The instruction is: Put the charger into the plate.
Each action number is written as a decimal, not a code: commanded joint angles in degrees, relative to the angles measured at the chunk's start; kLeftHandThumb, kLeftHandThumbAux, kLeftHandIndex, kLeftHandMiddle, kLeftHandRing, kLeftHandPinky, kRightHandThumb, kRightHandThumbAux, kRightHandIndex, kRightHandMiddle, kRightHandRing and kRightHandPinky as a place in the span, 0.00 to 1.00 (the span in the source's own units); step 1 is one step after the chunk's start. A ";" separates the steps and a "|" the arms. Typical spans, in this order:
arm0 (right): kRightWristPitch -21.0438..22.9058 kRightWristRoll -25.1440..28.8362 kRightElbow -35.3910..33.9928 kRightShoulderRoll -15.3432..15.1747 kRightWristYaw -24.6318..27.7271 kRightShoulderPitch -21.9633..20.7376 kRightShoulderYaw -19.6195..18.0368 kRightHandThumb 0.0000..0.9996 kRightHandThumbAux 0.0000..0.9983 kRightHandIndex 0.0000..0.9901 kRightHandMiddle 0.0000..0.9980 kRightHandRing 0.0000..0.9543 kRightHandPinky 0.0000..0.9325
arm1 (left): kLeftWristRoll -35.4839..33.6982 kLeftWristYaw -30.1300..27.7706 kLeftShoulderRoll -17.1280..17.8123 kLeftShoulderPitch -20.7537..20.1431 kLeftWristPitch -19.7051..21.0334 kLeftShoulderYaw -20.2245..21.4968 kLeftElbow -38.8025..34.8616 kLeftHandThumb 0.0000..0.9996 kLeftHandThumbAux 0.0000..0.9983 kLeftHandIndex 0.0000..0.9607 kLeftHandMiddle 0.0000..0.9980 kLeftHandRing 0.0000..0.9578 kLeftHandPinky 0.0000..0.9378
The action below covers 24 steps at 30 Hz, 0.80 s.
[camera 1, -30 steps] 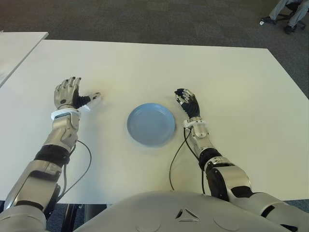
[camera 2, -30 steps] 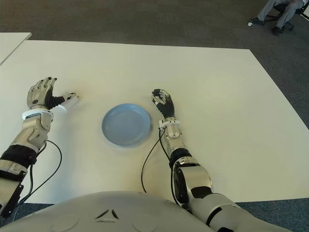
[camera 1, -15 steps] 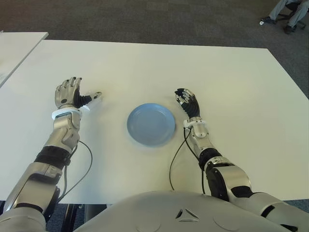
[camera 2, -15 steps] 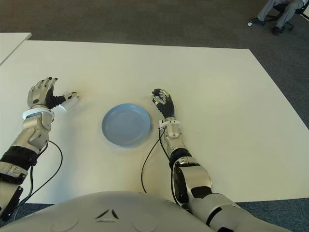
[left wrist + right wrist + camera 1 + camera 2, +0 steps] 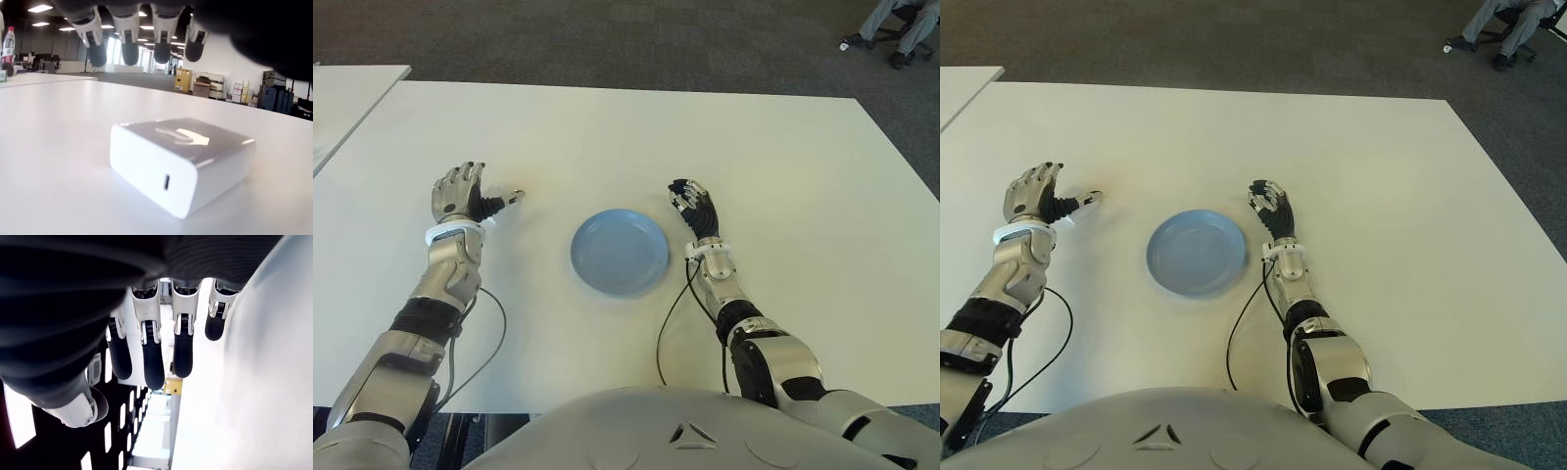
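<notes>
A white charger block [image 5: 181, 156] lies flat on the white table [image 5: 783, 147], its port facing the left wrist camera. My left hand [image 5: 468, 193] hovers just over it, left of the plate, with the fingers [image 5: 129, 49] spread above the block and the thumb stretched toward the plate. Nothing is in its grasp. In the eye views the hand hides most of the charger. The round blue plate [image 5: 607, 264] sits in the middle of the table with nothing in it. My right hand [image 5: 693, 206] shows beside the plate on its right, fingers relaxed and holding nothing.
A second white table [image 5: 342, 93] stands off to the left. A person's legs and a chair [image 5: 901, 24] are on the carpet at the far right. Black cables [image 5: 671, 313] trail from both wrists toward the table's near edge.
My left hand has shifted a little to the right, toward the plate, and now covers the charger. The right hand and the plate have not moved.
</notes>
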 commanded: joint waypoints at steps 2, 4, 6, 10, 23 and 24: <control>2.33 -0.03 2.30 0.20 0.00 3.21 0.06 0.00 0.65 0.31 0.35 0.28 0.14 | 0.26 0.59 -1.27 -0.91 -1.48 -1.36 4.77 0.22 0.22 0.00 0.00 0.00 0.00; 2.34 0.05 2.29 0.19 0.09 3.21 0.01 0.00 0.65 0.31 0.35 0.28 0.14 | 0.28 1.13 -1.52 -1.36 -2.07 -1.56 6.39 0.22 0.22 0.00 0.00 0.00 0.00; 2.36 0.16 2.28 0.14 0.25 3.23 -0.07 0.00 0.65 0.31 0.35 0.28 0.14 | 0.23 1.68 -1.76 -1.76 -2.54 -1.79 7.80 0.22 0.22 0.00 0.00 0.00 0.00; 2.38 0.50 2.35 0.06 0.75 3.24 -0.30 0.00 0.65 0.31 0.35 0.27 0.13 | 0.03 2.90 -2.26 -2.88 -3.63 -2.30 11.20 0.22 0.22 0.00 0.00 0.00 0.00; 2.16 1.04 2.24 -0.16 2.07 3.55 -0.80 0.00 0.64 0.30 0.33 0.26 0.12 | -0.21 5.92 -3.78 -7.52 -7.02 -3.70 22.16 0.21 0.22 0.00 0.00 0.00 0.00; 2.13 1.07 2.19 -0.21 2.13 3.61 -0.81 0.00 0.64 0.30 0.33 0.26 0.12 | -0.21 6.04 -3.84 -7.68 -7.09 -3.81 22.53 0.21 0.22 0.00 0.00 0.00 0.00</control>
